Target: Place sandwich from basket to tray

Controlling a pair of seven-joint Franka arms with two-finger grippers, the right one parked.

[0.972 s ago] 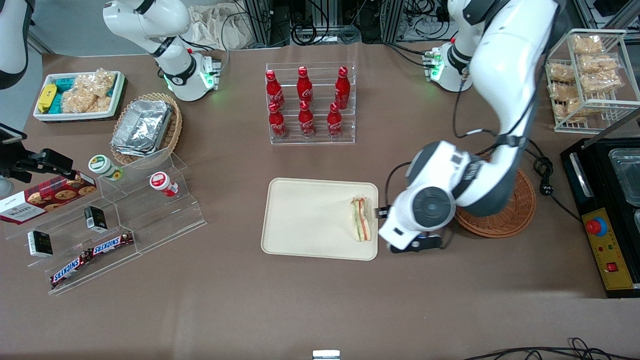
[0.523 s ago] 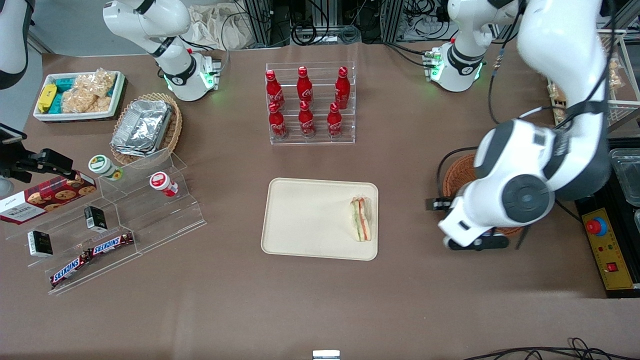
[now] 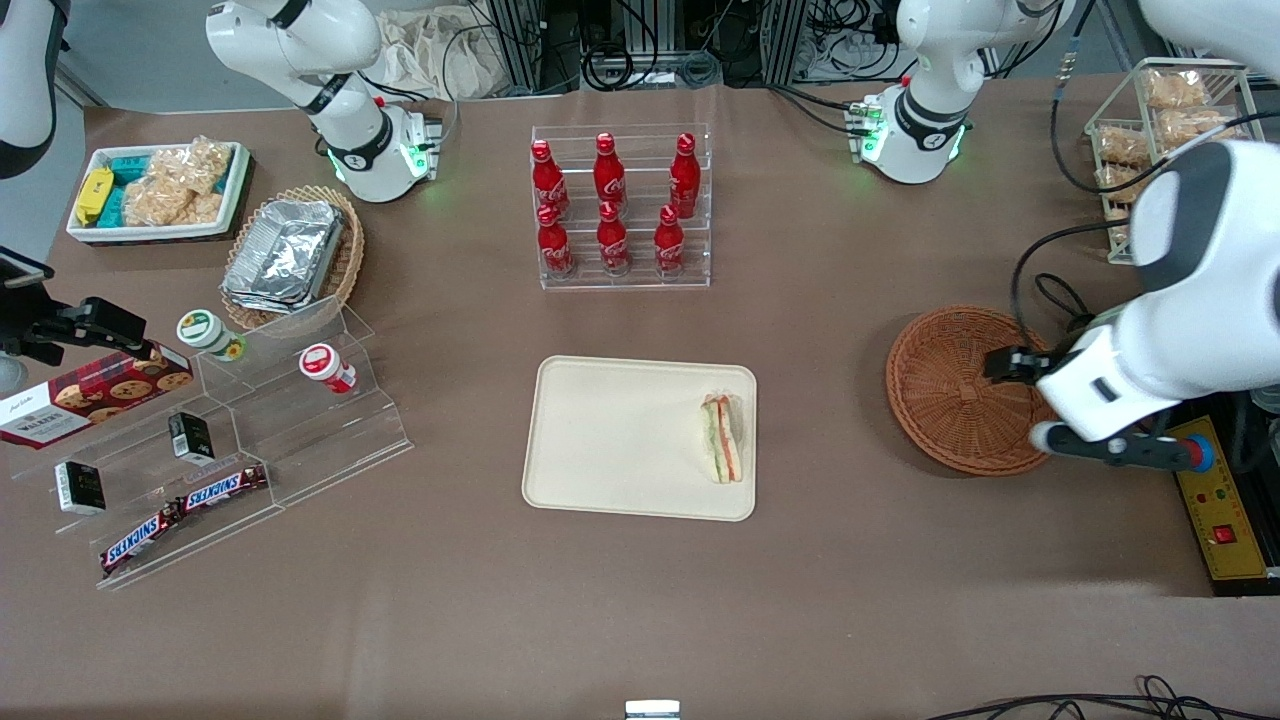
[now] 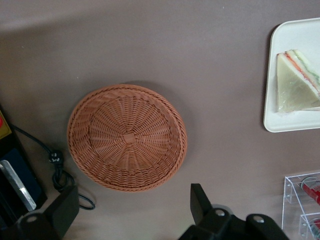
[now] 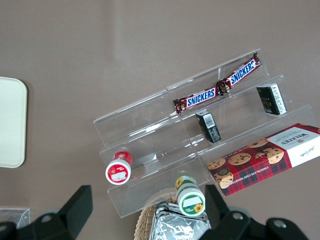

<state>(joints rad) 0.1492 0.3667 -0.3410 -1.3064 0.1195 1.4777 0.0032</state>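
Resting on the tray point(image 3: 610, 440) by its basket-side edge, the sandwich point(image 3: 724, 452) looked delivered; the basket point(image 3: 955, 390) sat empty, and the end effector point(image 3: 1080, 415), fingers spread and holding nothing, hovered over the basket's rim.

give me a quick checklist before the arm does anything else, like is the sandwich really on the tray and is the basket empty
1. Sandwich lies on the tray, at its end nearer the basket: ok.
2. Sandwich fully within the tray's rim: ok.
3. Basket holds nothing: ok.
4. Gripper open, holding nothing: ok.
5. Gripper well away from the tray, above the basket's working-arm edge: ok.
6. Sandwich wrap intact: cannot tell.
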